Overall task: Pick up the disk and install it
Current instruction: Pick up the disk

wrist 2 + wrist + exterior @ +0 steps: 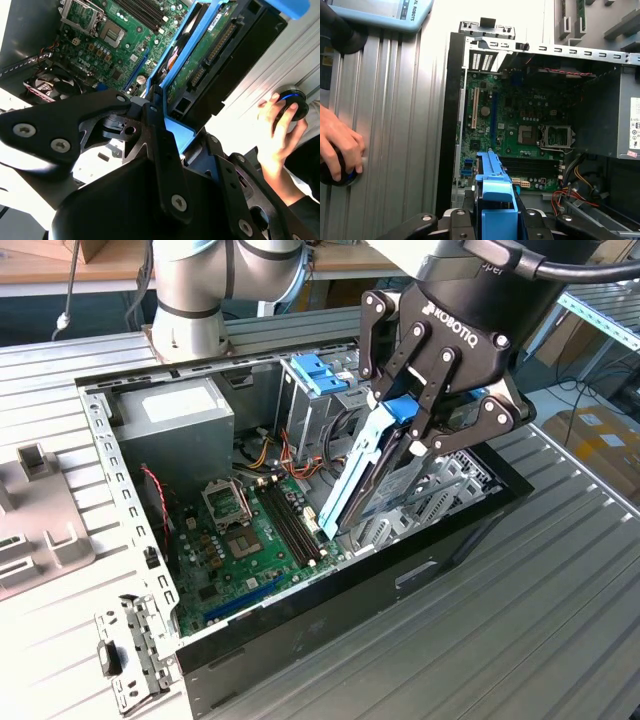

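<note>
Open computer case point(400, 570) sits lower centre on the tabletop point(520, 620). Above it, centre right, the hand point(425, 435) is clamped on the disk point(370, 480) at its blue-trimmed upper end, and it hangs tilted over the motherboard point(240, 540) edge. Likely rigid, heavyish, shock-sensitive: hold by the edges.

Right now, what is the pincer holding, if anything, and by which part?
The pincer holds the disk by its upper end, at the blue trim, with the disk tilted over the open computer case.
</note>
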`<action>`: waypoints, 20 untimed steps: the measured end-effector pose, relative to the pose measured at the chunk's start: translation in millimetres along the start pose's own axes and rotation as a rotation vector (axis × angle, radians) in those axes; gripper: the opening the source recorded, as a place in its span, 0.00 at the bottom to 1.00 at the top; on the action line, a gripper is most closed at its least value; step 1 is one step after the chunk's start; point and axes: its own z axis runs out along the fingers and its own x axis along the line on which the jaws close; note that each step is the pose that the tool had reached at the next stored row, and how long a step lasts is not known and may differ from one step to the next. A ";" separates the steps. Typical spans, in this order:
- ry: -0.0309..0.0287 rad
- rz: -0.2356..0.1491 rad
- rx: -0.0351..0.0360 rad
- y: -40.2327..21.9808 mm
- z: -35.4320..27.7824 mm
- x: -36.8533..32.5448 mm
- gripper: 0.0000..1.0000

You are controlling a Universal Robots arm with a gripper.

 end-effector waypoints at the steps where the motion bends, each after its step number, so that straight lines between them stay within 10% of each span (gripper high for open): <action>1: 0.0000 0.000 0.0000 0.0 0.0 0.0 0.37; 10: 0.0001 0.000 0.0000 -2.1 0.5 2.5 0.37; 20: 0.0000 0.000 -0.0007 -18.5 0.9 3.6 0.37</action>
